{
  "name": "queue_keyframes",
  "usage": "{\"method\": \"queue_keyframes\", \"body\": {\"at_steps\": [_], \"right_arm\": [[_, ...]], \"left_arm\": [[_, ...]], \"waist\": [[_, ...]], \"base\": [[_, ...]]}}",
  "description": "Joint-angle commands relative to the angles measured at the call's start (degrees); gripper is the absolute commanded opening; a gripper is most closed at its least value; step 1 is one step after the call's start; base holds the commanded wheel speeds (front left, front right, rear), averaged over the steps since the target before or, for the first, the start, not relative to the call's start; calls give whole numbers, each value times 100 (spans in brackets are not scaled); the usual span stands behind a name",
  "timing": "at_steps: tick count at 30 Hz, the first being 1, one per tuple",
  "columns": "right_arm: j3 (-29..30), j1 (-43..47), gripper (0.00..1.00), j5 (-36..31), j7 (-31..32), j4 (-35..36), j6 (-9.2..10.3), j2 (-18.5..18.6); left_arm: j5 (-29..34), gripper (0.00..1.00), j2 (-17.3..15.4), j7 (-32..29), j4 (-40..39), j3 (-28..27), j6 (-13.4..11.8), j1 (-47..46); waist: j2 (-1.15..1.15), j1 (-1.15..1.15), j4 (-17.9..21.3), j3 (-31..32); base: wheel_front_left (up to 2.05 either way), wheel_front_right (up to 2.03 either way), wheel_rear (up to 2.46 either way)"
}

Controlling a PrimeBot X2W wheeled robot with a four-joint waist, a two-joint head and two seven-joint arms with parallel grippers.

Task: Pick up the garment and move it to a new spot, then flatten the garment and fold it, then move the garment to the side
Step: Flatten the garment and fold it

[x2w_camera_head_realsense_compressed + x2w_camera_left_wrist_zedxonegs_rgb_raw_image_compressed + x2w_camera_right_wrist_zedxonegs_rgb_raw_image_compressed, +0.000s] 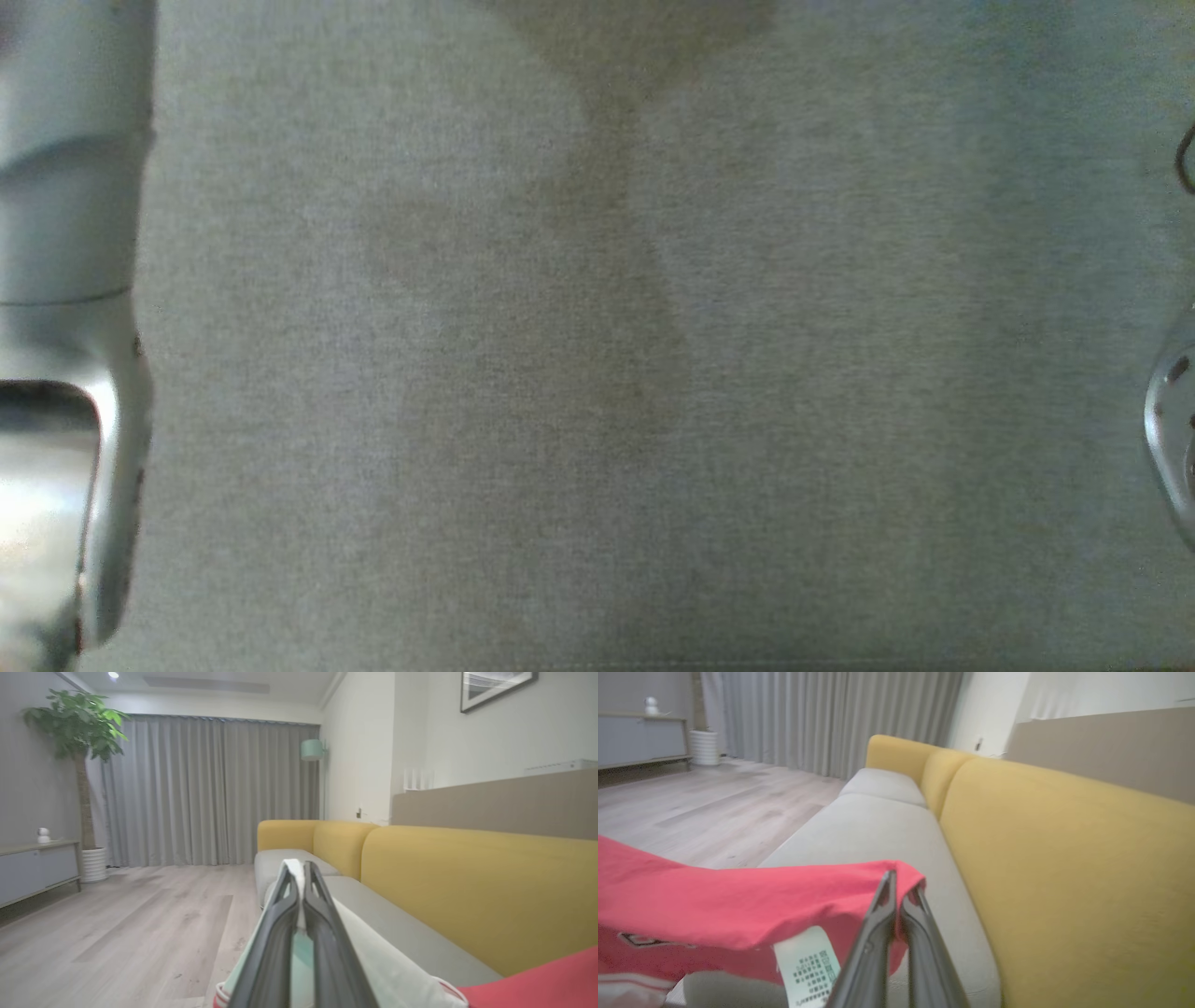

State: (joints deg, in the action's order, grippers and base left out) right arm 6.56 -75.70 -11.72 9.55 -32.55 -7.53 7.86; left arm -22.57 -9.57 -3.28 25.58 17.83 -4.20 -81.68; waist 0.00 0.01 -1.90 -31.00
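Observation:
The garment (pixel 738 905) is red with a white and mint part (pixel 387 961) and striped trim, held up over the grey sofa seat (pixel 878 826). In the left wrist view my left gripper (pixel 299 865) is shut on the garment's white edge, which pokes out between the fingertips. In the right wrist view my right gripper (pixel 896 882) is shut on a red fold of the garment, and a white care label (pixel 808 961) hangs just left of the fingers. The head view looks down on grey seat fabric (pixel 597 373), with my pale left forearm (pixel 65 327) along its left edge.
A yellow sofa backrest (pixel 467 882) runs along the right of the seat. Pale wooden floor (pixel 117 928) lies to the left. Grey curtains (pixel 201 788), a potted plant (pixel 79 732), a low sideboard (pixel 32 868) and a mint floor lamp (pixel 312 749) stand further off.

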Motion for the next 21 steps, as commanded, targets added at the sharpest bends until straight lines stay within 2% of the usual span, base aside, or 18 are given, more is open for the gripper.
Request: {"method": "queue_keyframes", "body": {"at_steps": [1, 6, 11, 21], "right_arm": [[31, -48, 0, -61, -147, 21, 4, -140], [249, 406, 0, -144, -820, -547, 4, -303], [427, 769, 0, -59, -1334, -812, 4, -404], [477, 1781, 0, 509, -1948, -451, 4, -490]], "left_arm": [[-48, 0, -174, 112, -123, -66, 41, -33], [-197, 0, -139, 551, -65, -68, 125, 729], [-421, 0, -136, 813, -293, -131, 158, 1618], [-782, 0, -171, 1210, -1384, -238, 79, 3559]], "waist": [[0, -1, -161, -406], [0, -1, -90, -585], [0, -1, -72, -668], [0, -1, -76, -230]], "base": [[0, 0, 0], [0, 0, 0], [0, 0, 0], [0, 0, 0]]}}
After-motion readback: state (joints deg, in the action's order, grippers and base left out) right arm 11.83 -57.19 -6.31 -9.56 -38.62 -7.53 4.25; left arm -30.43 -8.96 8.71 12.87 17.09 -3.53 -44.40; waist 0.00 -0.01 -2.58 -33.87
